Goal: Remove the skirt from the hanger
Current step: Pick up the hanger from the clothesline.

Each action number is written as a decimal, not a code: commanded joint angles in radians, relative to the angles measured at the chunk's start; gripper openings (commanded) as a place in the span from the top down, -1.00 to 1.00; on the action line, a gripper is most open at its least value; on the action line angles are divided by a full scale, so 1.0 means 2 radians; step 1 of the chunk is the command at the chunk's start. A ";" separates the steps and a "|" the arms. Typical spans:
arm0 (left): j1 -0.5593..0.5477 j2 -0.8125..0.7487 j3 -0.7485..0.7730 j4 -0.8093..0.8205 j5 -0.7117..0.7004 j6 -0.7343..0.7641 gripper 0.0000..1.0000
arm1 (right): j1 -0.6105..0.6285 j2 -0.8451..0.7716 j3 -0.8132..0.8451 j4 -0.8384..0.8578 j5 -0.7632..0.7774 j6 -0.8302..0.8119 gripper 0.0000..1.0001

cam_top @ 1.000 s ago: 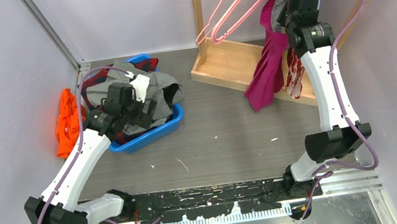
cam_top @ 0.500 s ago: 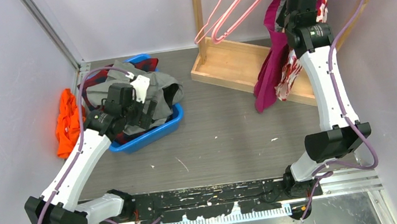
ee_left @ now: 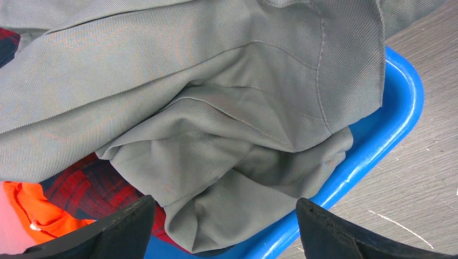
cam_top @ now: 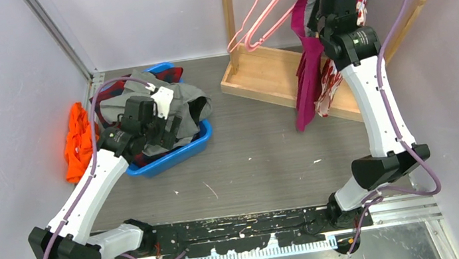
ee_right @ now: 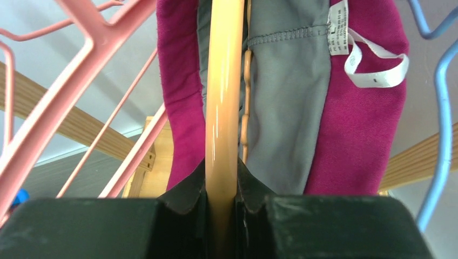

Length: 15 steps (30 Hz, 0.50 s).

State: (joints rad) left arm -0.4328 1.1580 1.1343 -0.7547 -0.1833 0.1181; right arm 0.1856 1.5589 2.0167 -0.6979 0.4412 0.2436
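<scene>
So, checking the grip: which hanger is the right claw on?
The tan hanger, pinched in the right claw, carrying the skirt; the pink hangers and blue hanger hang free.

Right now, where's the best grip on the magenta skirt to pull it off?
Probably the loose lower length of the magenta skirt, approached from the table side on its left. It hangs free there; up top it bunches against the tan hanger that the right pincer clamps.

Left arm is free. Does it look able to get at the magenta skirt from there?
Probably not. The left gripper hangs open over the blue bin at the left side, while the skirt hangs at the rack far right, its hanger clamped in the right gripper.
</scene>
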 commanded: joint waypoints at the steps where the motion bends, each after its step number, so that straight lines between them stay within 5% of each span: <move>1: -0.002 -0.003 0.008 0.020 0.001 0.009 -0.99 | 0.007 -0.058 0.042 0.097 0.034 -0.031 0.98; 15: -0.003 0.006 0.030 0.012 0.014 0.004 -0.99 | 0.012 -0.130 -0.040 0.037 0.030 0.008 0.98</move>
State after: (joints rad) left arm -0.4328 1.1656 1.1389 -0.7547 -0.1783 0.1177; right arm 0.2012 1.4376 1.9495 -0.7471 0.4625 0.2111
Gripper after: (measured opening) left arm 0.995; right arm 0.206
